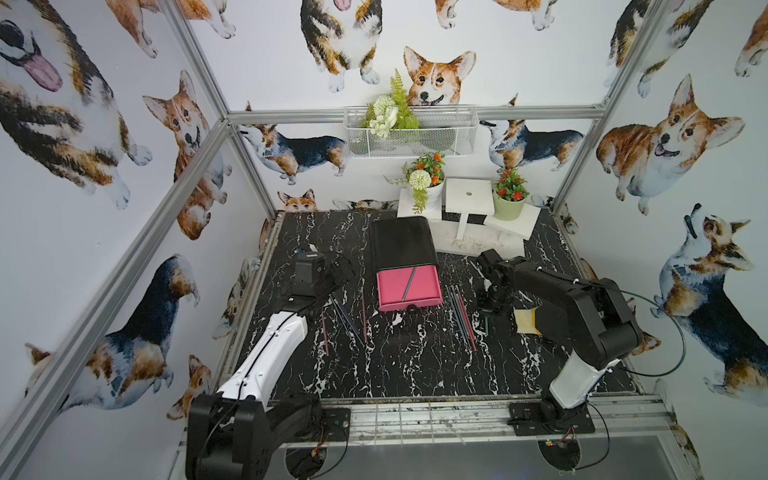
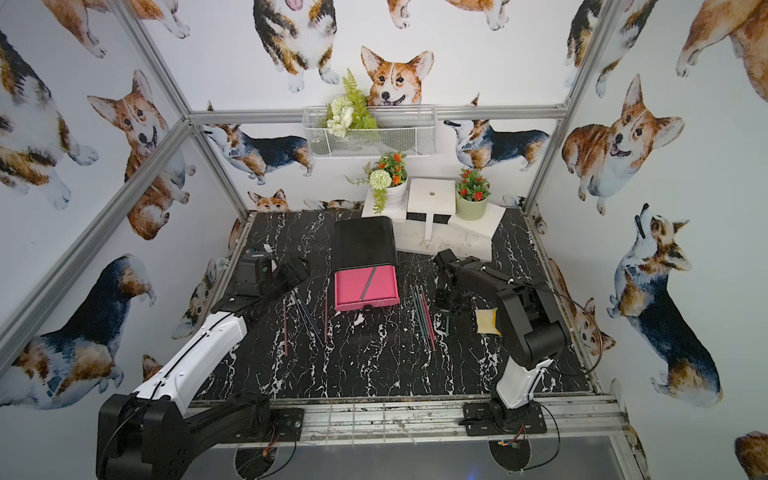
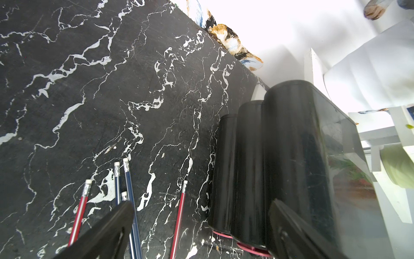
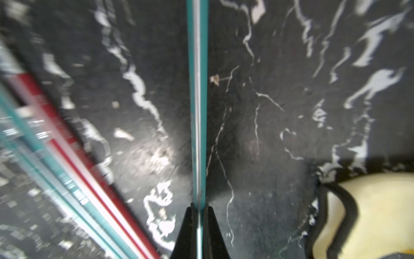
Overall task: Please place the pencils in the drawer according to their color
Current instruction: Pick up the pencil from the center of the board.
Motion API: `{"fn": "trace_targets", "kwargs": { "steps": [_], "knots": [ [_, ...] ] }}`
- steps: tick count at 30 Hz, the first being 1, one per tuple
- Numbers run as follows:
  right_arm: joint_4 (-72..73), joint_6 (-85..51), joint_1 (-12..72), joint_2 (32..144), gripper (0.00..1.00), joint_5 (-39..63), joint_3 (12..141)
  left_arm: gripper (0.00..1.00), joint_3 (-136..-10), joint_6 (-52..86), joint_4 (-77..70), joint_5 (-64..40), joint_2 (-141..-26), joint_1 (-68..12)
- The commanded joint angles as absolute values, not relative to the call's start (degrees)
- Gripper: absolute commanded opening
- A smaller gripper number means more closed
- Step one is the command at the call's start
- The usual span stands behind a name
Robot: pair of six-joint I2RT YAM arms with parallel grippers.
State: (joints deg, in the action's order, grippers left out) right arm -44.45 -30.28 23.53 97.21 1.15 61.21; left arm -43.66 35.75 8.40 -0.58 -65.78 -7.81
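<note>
a robotics lab test cell: an aluminium frame [image 1: 291,117] boxes in a marble-print tabletop [image 1: 415,365], corgi wallpaper [image 1: 685,137] covers the walls, left arm [image 1: 266,357] and right arm [image 1: 582,316] sit bolted to a front rail [image 1: 428,413].

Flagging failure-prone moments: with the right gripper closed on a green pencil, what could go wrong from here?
1. The right gripper pinches the green pencil with a long stretch sticking out, so it may pivot or slip on lifting.
2. The open drawer is pink and holds a diagonal pencil; the green one could be mis-sorted or land crosswise.
</note>
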Motion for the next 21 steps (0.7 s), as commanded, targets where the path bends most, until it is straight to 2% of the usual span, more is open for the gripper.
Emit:
{"fn": "trace_targets", "kwargs": {
  "steps": [1,11,21],
  "knots": [
    [-46.8,-32.2,23.6,94.4,0.00,0.2,62.0,1.00,-44.0,35.3,8.1,-0.4,-65.5,-7.7],
    [-53.4,-39.2,26.8,81.7,0.00,2.2,66.6,1.00,-44.5,35.2,8.2,-0.3,-65.6,-7.7],
    [-43.5,-54.0,34.2,72.7,0.00,18.7,69.7,1.00,-44.6,35.1,8.2,-0.6,-65.7,-7.7]
  ]
}}
